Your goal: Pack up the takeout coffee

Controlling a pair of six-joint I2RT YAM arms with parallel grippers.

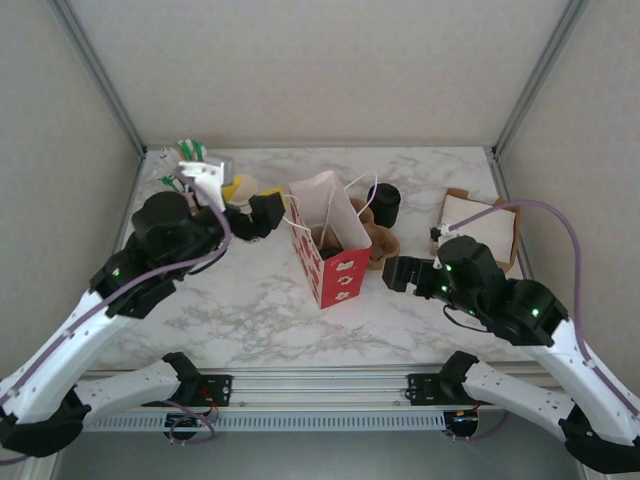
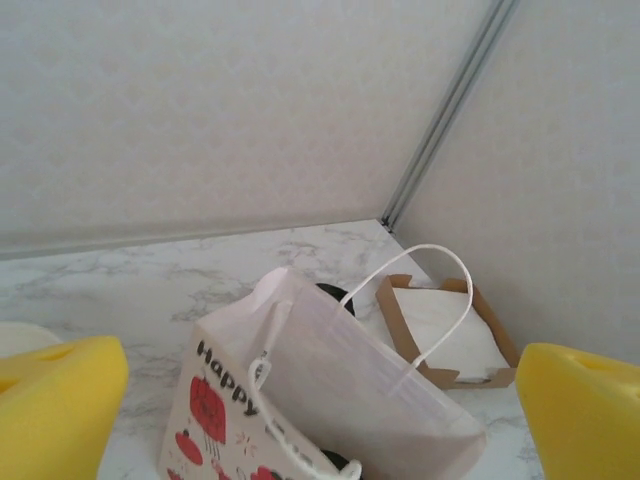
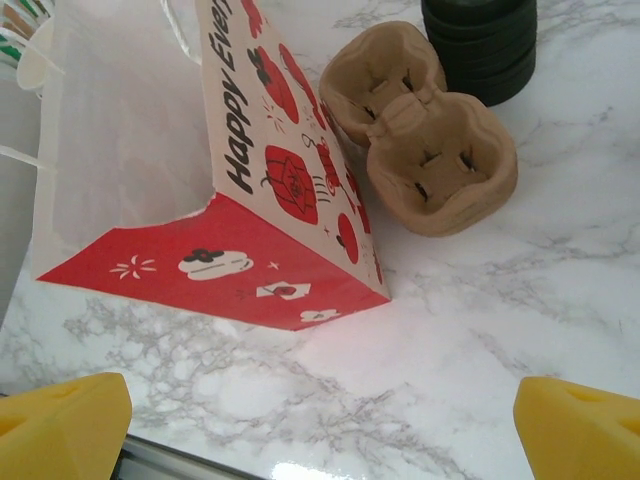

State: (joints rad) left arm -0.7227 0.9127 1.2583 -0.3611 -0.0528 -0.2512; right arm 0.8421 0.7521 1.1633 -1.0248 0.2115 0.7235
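The packing step looks all but done: the coffee (image 1: 325, 238) appears to sit down inside the paper bag (image 1: 335, 275) at the middle of the desk (image 1: 250, 300), showing as a dark round patch in the bag's mouth (too shadowed to make out the lid for certain). The left tool (image 1: 268, 214) hangs at the bag's 9 o'clock, near its rim, its yellow fingers (image 2: 60, 400) spread wide with nothing between them. The right tool (image 1: 393, 272) waits at the bag's 4 o'clock, equally spread and empty. The next move, as I judge it, calls for drawing the left arm away clear of the looped handle (image 2: 430, 247) without tipping the bag. The bag reads "Happy" in black, then "Eve" cut off at the frame's edge, among red drawings; I can read nothing else.
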